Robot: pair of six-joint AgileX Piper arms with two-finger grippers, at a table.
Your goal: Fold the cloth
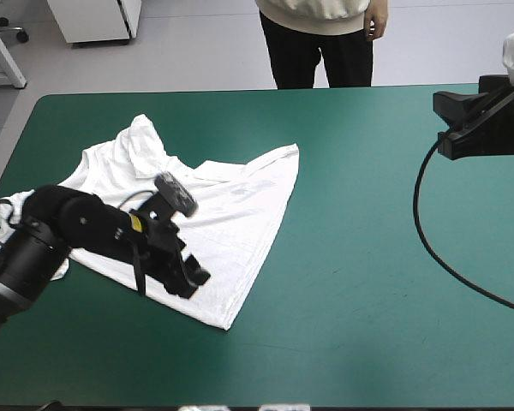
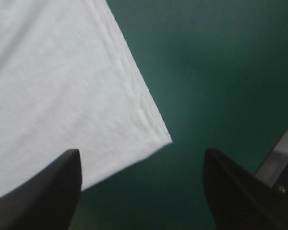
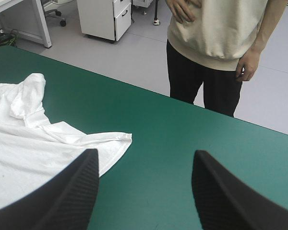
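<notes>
Over the left half of the worktop (image 1: 368, 282) the T-shirt (image 1: 223, 214) is lying partly spread, with its far-left part bunched into a ridge (image 1: 141, 141) and its near corner (image 2: 165, 140) pointing at the near edge. I am moving the left gripper (image 1: 188, 276) well above the near part of the shirt. Its fingers are spread wide and holding nothing. In the left wrist view the corner is sitting just ahead of the gap, with cloth on one finger's side and bare teal-green cover on the other. I am keeping the right gripper (image 3: 146, 153) raised at the far right, well apart from the shirt, fingers spread too, empty.

My read is that I am lining up a pinch on that near corner. Doing it well means:
- Centring the gap on the corner tip, so both fingers are straddling the hem (image 2: 134, 91).
- Going down until the fingertips are touching the cover, then pressing them together.
- Watching for layers. The corner may be more than one layer, and I cannot tell; catching only the top one would peel it apart.
- Lifting slowly, because limp cloth will likely drag the bunched part along.

The right gripper should probably be taking the far-right corner (image 1: 293, 150), so the fold is carried evenly.
</notes>
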